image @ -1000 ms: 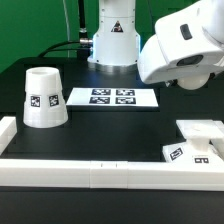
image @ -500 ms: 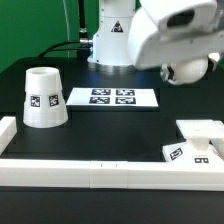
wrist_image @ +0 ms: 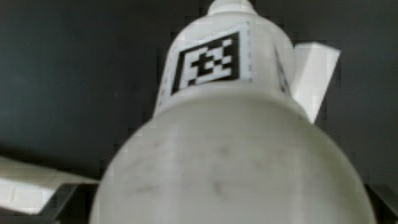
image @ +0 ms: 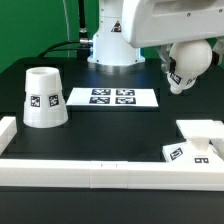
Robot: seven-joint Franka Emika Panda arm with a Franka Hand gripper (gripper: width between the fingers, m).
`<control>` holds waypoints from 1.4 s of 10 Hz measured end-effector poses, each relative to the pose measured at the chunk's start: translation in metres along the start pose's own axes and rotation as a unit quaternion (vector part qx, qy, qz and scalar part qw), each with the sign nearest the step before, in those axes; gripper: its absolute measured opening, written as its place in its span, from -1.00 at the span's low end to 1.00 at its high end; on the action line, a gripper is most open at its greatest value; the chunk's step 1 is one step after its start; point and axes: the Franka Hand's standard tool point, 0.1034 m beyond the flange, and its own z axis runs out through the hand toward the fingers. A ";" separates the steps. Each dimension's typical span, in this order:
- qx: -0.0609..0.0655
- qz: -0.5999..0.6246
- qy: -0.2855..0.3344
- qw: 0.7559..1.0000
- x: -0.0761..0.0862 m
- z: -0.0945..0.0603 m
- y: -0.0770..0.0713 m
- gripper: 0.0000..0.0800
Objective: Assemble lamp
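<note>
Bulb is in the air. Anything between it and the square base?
Nothing visible. The bulb hangs in the air; the base lies uncovered lower on the exterior view's right. The shade stands well aside, on the exterior view's left.

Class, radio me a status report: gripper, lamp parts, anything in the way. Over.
Gripper shut on rounded white plastic bulb, aloft. Flat square white base bare. Tapered white shade far aside, nothing blocking.
</note>
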 end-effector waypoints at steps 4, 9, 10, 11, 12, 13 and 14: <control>-0.028 -0.016 0.134 0.990 0.031 -0.027 0.001 0.44; -0.054 -0.036 0.246 0.967 0.041 -0.024 0.001 0.44; -0.055 -0.040 0.251 0.966 0.047 -0.027 0.001 0.44; -0.056 -0.042 0.252 0.965 0.051 -0.027 0.003 0.44; -0.057 -0.047 0.251 0.965 0.054 -0.022 0.004 0.44; -0.056 -0.049 0.249 0.966 0.056 -0.018 0.002 0.44; -0.055 -0.050 0.246 0.966 0.057 -0.013 0.002 0.44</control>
